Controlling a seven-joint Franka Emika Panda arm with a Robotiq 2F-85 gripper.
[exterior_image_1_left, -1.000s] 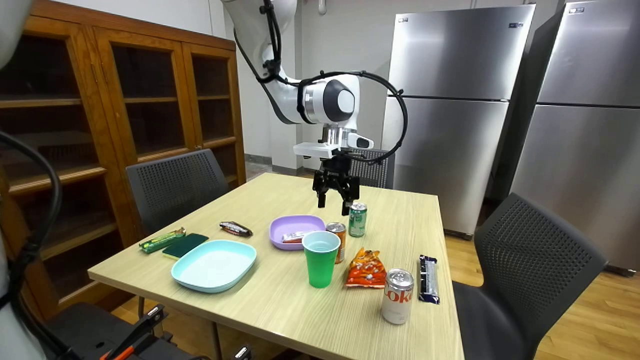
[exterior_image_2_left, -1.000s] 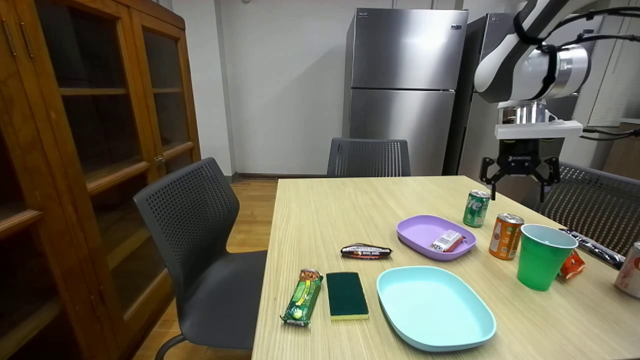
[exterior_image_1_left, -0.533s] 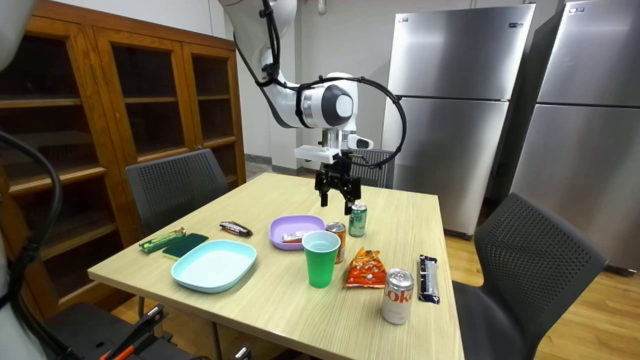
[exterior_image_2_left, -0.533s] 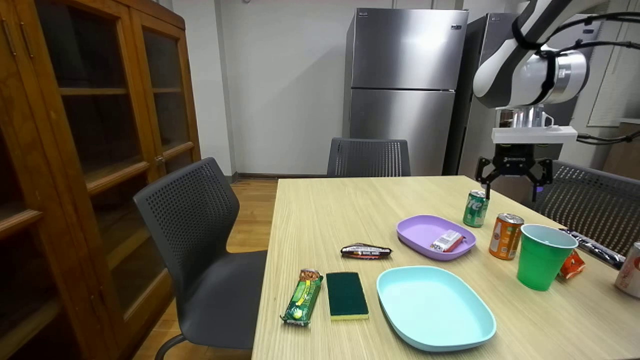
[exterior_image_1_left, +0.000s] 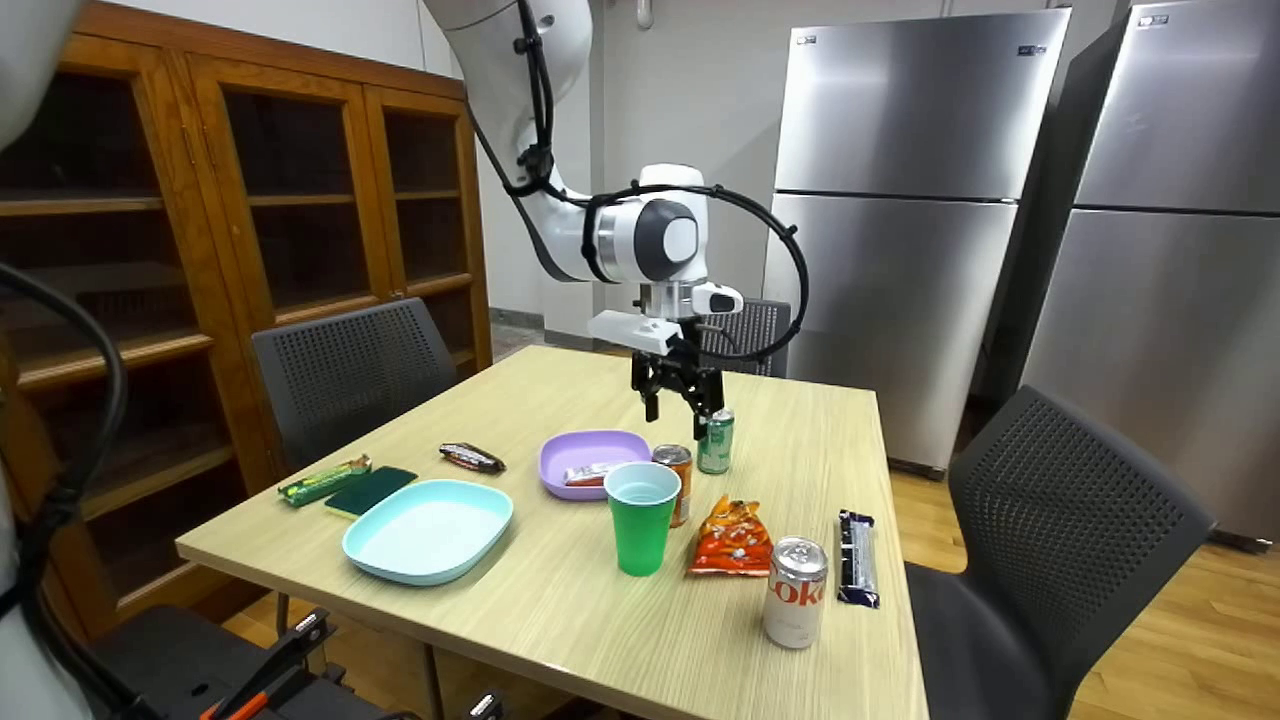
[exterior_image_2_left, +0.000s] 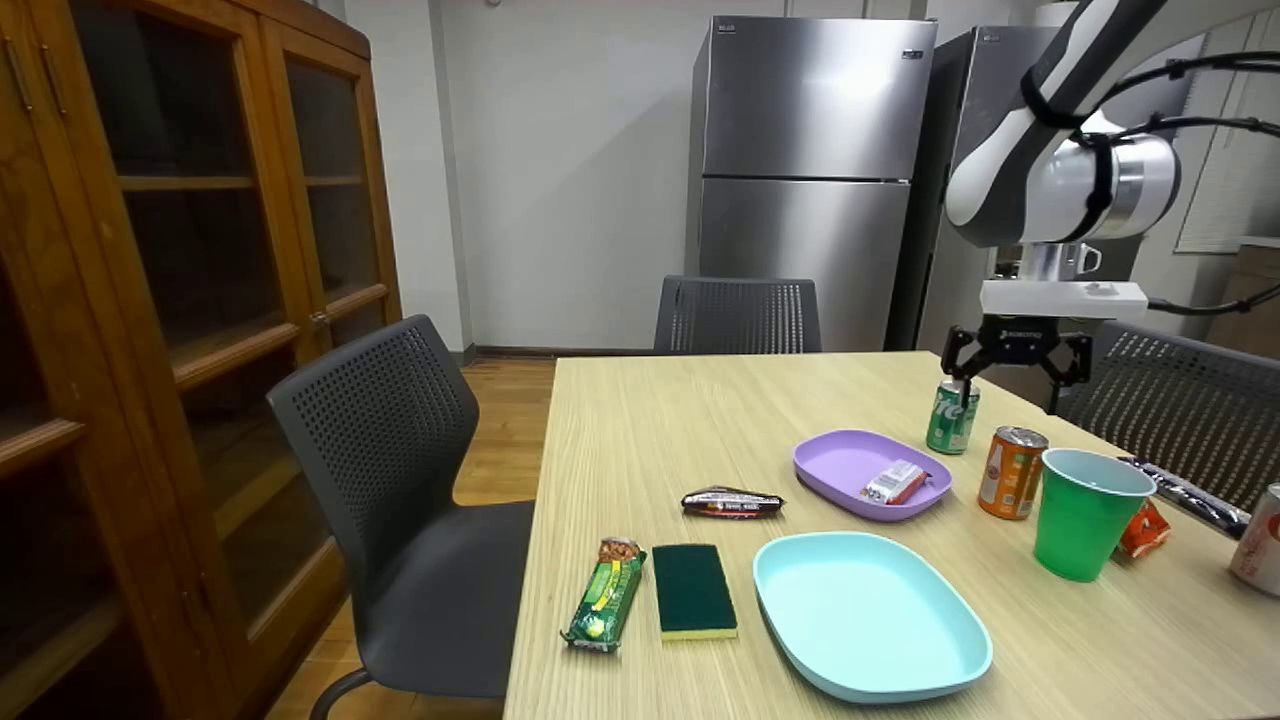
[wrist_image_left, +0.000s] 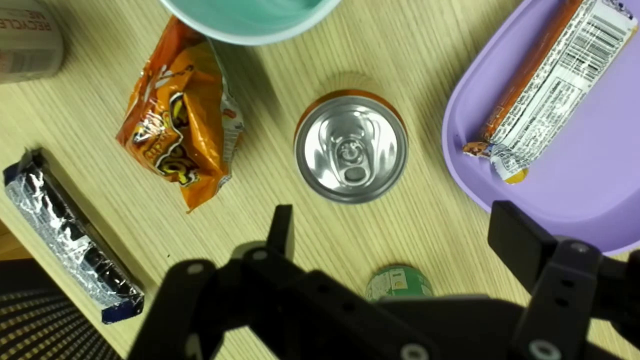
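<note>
In both exterior views a white wall (exterior_image_2_left: 590, 180) closes the far side, two fridges (exterior_image_1_left: 905, 320) stand before it towards the right and a wood cabinet (exterior_image_1_left: 215, 250) lines the left. The pale table (exterior_image_2_left: 680, 430) fills the middle, with grey chairs (exterior_image_1_left: 1080, 500) left, far and right of it. The arm (exterior_image_1_left: 625, 240) reaches over its right part. The gripper (exterior_image_2_left: 1010, 395) points down above the things there, its fingers (wrist_image_left: 520, 242) spread, with nothing gripped. This looks like the reaching step; any grip would call for coming lower and centring the gap over one thing first.

A blue plate (exterior_image_2_left: 870, 610) lies near left, a purple plate (exterior_image_2_left: 850, 460) farther off. Right of them stand a green cup (exterior_image_1_left: 642, 530) and, to its right, an orange bag (exterior_image_1_left: 735, 545). Two upright cans are nearest the gripper: the green can (exterior_image_2_left: 948, 430), far, partly behind a finger in both exterior views, and the orange can (wrist_image_left: 351, 150), between it and the cup. The orange can lies more squarely under the gap. A Coke can (exterior_image_1_left: 796, 600) stands near right. A sponge (exterior_image_2_left: 693, 590) and a green bar (exterior_image_2_left: 608, 595) lie left of the blue plate, a brown bar (exterior_image_2_left: 733, 502) beyond them, a dark bar (exterior_image_1_left: 857, 560) by the right edge, and a wrapped bar (exterior_image_2_left: 895, 482) inside the purple plate.
</note>
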